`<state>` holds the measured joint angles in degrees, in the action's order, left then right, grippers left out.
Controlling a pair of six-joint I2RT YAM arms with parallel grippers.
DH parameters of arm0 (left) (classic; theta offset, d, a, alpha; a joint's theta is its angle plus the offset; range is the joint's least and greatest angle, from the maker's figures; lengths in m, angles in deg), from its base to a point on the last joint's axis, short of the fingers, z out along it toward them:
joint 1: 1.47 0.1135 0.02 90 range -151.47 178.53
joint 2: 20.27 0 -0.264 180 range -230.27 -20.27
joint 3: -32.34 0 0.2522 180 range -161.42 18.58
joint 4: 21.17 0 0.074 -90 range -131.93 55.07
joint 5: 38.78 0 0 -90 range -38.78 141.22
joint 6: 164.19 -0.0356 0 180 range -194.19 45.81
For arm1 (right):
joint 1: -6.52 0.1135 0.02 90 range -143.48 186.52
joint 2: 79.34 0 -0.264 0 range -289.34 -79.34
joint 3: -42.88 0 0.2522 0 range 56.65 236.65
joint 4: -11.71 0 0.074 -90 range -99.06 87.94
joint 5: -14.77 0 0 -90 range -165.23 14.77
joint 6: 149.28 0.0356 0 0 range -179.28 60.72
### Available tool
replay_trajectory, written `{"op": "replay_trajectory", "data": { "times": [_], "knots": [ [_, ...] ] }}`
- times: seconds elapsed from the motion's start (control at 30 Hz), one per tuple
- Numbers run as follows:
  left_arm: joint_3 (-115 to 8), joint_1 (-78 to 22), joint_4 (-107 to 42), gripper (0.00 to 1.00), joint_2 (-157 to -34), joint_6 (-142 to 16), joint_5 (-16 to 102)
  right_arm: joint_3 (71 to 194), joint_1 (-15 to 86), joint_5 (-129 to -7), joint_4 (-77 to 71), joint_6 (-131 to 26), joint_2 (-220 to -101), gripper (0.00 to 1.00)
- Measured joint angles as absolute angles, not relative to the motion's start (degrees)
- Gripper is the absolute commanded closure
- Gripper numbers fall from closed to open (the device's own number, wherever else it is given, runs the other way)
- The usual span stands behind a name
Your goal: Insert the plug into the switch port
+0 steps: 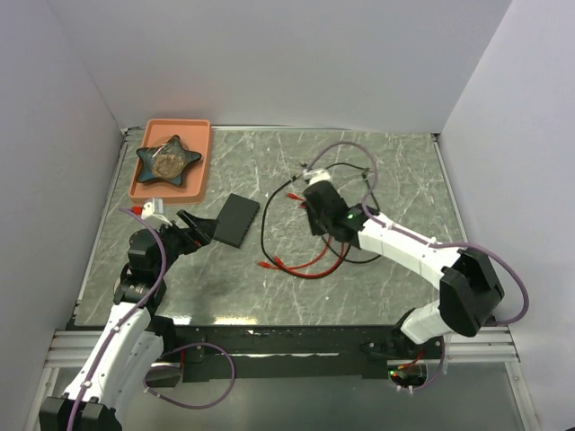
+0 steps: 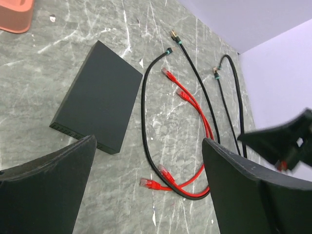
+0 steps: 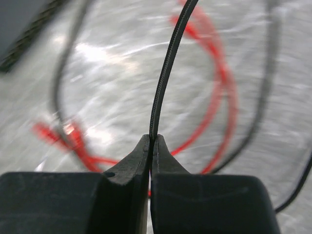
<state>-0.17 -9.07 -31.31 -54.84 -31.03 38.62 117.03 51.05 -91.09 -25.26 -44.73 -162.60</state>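
The switch (image 1: 236,219) is a flat matte-black box lying on the marble table, left of centre. In the left wrist view (image 2: 100,95) its socket row faces my left gripper. My left gripper (image 1: 199,226) is open and empty just in front of the switch's near edge, and its wide-spread fingers (image 2: 48,185) frame a red plug (image 2: 146,183). My right gripper (image 1: 314,211) is shut on a thin black cable (image 3: 168,63), pinched between the fingertips (image 3: 151,142) above the table. The plug end of that cable is not shown in the right wrist view.
A pink tray (image 1: 199,135) at the back left holds a dark star-shaped dish (image 1: 168,159). Red cables (image 1: 301,260) and black cables (image 1: 359,184) lie looped over the table's middle and right. Black cable ends with plugs (image 2: 168,50) lie beyond the switch.
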Motion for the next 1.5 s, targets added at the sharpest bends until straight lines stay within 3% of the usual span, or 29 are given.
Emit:
{"op": "replay_trajectory", "data": {
  "times": [0.03,0.07,0.1,0.2,0.3,0.67,0.87,1.13,1.27,1.43,1.5],
  "knots": [
    [-0.17,-9.07,-31.2,0.04,-54.91,-31.05,38.36,117.0,49.09,-91.63,-25.52,-44.41,-162.54,0.96],
    [-0.17,-9.07,-31.18,0.04,-55.02,-31.05,38.08,117.0,47.03,-92.0,-25.87,-44.03,-162.95,0.82],
    [-0.17,-9.07,-31.2,0.04,-55.06,-31.05,37.82,116.98,45.22,-92.16,-26.35,-43.62,-163.67,0.54],
    [-0.17,-9.07,-31.25,0.04,-55.28,-31.27,37.36,116.61,41.85,-92.64,-27.9,-42.59,-165.53,0.14],
    [-0.17,-9.07,-31.38,0.04,-55.76,-31.51,37.27,115.32,42.9,-92.16,-28.78,-42.44,-165.64,0.07],
    [-0.17,-9.07,-31.35,0.04,-56.92,-31.6,36.61,114.88,54.4,-87.09,-25.15,-44.16,-166.65,0.11],
    [-0.17,-9.07,-31.51,0.04,-57.27,-32.01,36.5,120.98,60.69,-84.29,-23.77,-43.86,-178.56,0.14],
    [-0.17,-9.07,-32.97,0.04,-56.92,-33.13,36.72,128.33,61.87,-83.35,-23.88,-43.68,-187.02,0.18],
    [-0.17,-9.07,-33.37,0.04,-56.0,-33.26,37.07,131.91,61.9,-83.63,-23.66,-43.82,-189.18,0.32],
    [-0.17,-9.07,-33.72,0.04,-55.21,-33.5,37.44,134.01,61.9,-83.41,-23.51,-43.86,-192.46,0.36],
    [-0.17,-9.07,-33.82,0.04,-55.13,-33.65,37.55,134.07,61.9,-83.28,-23.64,-43.77,-193.7,0.46]
  ]
}}
